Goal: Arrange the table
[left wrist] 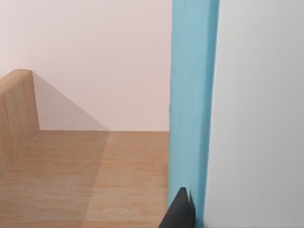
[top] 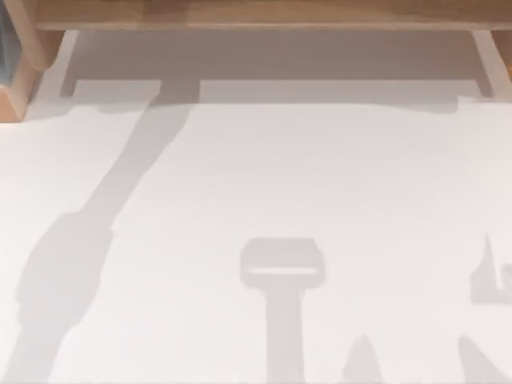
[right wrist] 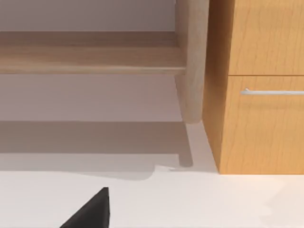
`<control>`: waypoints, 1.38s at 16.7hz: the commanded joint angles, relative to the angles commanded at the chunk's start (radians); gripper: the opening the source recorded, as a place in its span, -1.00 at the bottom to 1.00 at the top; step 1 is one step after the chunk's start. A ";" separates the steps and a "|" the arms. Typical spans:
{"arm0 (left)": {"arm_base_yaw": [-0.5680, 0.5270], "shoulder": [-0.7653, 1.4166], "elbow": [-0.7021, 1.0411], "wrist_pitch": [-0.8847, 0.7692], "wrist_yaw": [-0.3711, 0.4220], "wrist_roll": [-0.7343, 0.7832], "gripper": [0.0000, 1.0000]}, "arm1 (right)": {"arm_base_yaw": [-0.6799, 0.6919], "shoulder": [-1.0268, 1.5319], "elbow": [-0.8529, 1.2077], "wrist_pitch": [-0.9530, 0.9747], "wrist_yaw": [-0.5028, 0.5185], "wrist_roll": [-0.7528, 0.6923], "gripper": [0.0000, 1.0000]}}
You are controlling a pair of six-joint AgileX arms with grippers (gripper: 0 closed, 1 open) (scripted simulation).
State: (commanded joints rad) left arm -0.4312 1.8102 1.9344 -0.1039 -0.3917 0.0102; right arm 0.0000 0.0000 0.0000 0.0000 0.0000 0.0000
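A: The worktop [top: 256, 200] is a plain white surface below the wooden shelf frame [top: 256, 14], carrying just shadows, so I can't see what is to be arranged.

B: In the left wrist view the left gripper [left wrist: 179, 211] sits right against a blue upright panel [left wrist: 192, 104] above a wooden shelf board [left wrist: 95, 175]. I cannot tell how its jaws stand.

A: I reckon any sideways move risks scraping that panel.

B: The right gripper [right wrist: 90, 211] hangs over the worktop, facing the frame's leg [right wrist: 192, 61] and a wooden drawer cabinet [right wrist: 261, 85]; jaws again unreadable. Driving forward could strike the leg.
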 joint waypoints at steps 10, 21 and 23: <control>0.057 -0.169 0.019 0.120 0.019 0.077 -1.00 | 0.000 0.000 0.000 0.000 0.000 0.000 1.00; 0.283 -0.402 -0.083 0.417 0.115 0.560 -1.00 | 0.000 0.000 0.000 0.000 0.000 0.000 1.00; 0.333 -0.415 -0.151 0.450 0.158 0.677 -1.00 | 0.000 0.000 0.000 0.000 0.000 0.000 1.00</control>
State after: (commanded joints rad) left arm -0.0978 1.3954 1.7838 0.3464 -0.2336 0.6869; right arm 0.0000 0.0000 0.0000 0.0000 0.0000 0.0000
